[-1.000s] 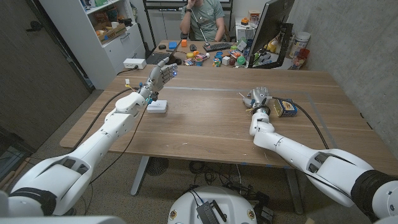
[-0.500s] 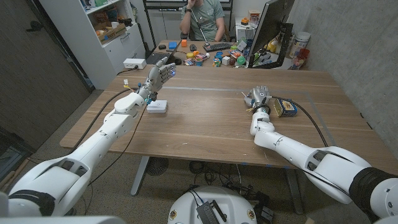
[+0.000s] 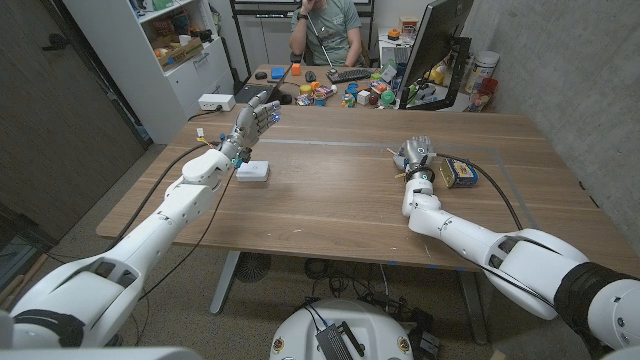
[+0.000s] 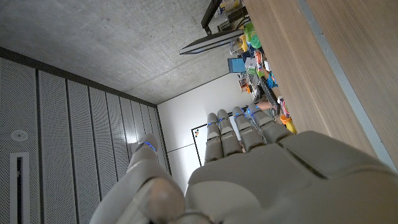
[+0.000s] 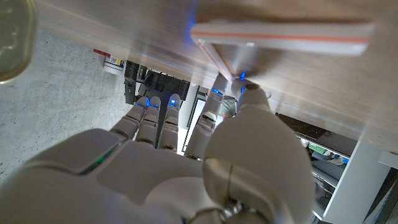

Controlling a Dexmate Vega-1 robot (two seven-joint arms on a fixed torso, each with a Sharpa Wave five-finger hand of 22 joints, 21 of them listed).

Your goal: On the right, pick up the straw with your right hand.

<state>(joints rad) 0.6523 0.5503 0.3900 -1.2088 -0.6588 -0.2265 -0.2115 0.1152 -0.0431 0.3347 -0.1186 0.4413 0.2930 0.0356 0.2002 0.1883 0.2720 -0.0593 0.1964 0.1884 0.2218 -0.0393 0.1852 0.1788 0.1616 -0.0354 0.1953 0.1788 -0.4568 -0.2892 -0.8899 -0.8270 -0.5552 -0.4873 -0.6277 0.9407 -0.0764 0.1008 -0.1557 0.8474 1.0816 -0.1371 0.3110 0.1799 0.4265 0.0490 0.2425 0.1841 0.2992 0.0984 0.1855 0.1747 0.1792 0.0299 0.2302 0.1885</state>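
so we're at the reach-in step: the right hand sits low on the table's right side beside the thin pale straw with orange stripes, looks empty I think, and next needs a clean pinch.

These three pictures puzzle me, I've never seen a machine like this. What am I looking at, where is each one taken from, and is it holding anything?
It is a two-armed robot standing at a wooden table, each arm ending in a human-like hand. The wide picture looks down from a camera on its head. The other two come from cameras on its wrists, looking along the palm of each hand, so they appear turned around. The left hand is raised above the table with fingers apart, holding nothing; a small white box lies near it. The right hand is down at a thin straw, beside a tin. Whether it grips the straw yet, I cannot tell. A person sits behind.
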